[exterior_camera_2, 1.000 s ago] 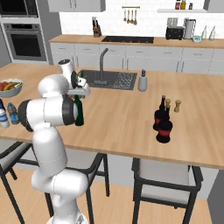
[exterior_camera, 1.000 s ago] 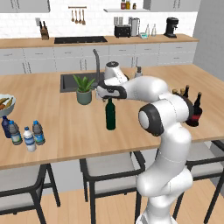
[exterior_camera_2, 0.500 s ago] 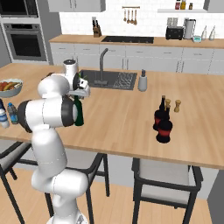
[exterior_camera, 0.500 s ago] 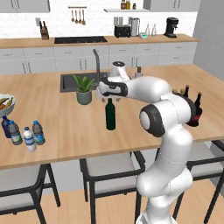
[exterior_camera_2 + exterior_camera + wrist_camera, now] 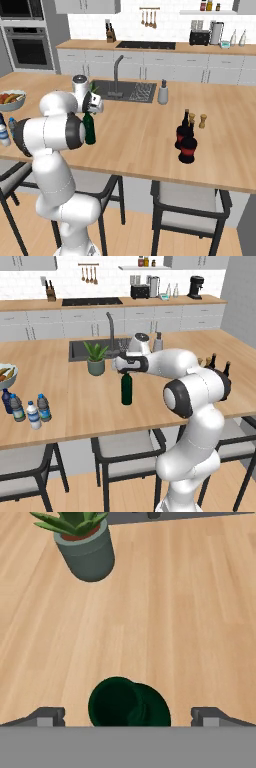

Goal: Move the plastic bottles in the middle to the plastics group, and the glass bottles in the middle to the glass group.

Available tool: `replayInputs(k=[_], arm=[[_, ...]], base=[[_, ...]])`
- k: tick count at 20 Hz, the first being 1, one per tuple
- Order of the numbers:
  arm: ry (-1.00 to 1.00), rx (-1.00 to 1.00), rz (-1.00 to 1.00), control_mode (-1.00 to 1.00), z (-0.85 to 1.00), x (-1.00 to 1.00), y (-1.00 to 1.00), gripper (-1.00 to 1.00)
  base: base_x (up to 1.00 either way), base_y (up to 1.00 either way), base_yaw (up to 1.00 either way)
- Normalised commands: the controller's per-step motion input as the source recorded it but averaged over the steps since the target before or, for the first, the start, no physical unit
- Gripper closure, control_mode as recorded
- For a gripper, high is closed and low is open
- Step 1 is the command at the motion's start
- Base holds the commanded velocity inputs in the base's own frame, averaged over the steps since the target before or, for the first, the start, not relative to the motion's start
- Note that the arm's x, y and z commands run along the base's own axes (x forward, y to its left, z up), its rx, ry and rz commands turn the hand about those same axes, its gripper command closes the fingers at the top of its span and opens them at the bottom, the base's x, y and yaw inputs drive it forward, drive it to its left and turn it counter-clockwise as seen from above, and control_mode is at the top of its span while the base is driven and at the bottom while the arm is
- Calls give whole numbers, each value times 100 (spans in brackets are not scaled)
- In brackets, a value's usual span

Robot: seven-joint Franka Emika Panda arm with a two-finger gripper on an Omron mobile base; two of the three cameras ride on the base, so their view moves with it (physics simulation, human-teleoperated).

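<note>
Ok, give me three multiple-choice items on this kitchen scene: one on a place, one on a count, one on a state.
1. The potted plant stands:
A. beside the sink
B. on the stove
C. on a chair

2. Small bottles at the counter's left end:
A. one
B. four
C. seven

3. The end effector is:
A. shut on a shaker
B. open, above the green wine bottle
C. holding the plant

Key: 1 A, its pot sits by the basin's edge. 2 B, four stand clustered there. 3 B, the hand view shows fingertips spread wide either side of the bottle's top.
</note>
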Motion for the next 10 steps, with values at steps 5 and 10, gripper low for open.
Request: replayInputs(k=[5, 10], arm=[[-9, 0, 8, -100, 0, -9, 2, -100], [-1, 0, 4, -100, 1, -5, 0, -100]], base=[[0, 0, 0], [0, 0, 0]])
